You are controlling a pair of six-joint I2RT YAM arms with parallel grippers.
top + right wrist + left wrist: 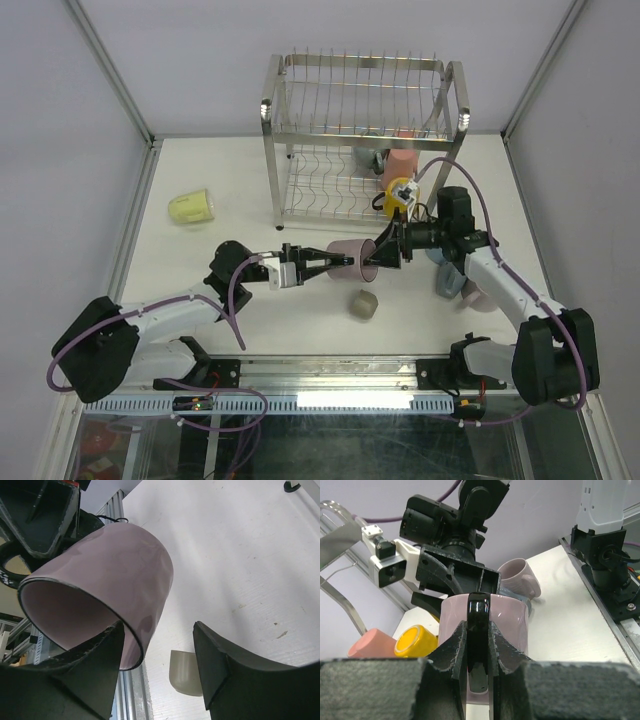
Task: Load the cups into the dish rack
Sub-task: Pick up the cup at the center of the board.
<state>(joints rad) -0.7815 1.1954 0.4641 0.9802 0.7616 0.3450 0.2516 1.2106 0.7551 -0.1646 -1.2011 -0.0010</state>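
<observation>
- Gripping the mauve mug (350, 258) by its handle with the left gripper (322, 264), jaws pinched tight on it.
- Holding that mug on its side above the table (300, 330), just in front of the dish rack (272, 110).
- Reaching in with the right gripper (385, 250), jaws standing apart with the mug's rim edge between them.
- Lying on the table: a small grey-beige cup (363, 304) near the held mug, and a pale yellow mug (190, 207) well to the left.
- Sitting in the rack's lower tier: a pink mug (400, 163).
</observation>
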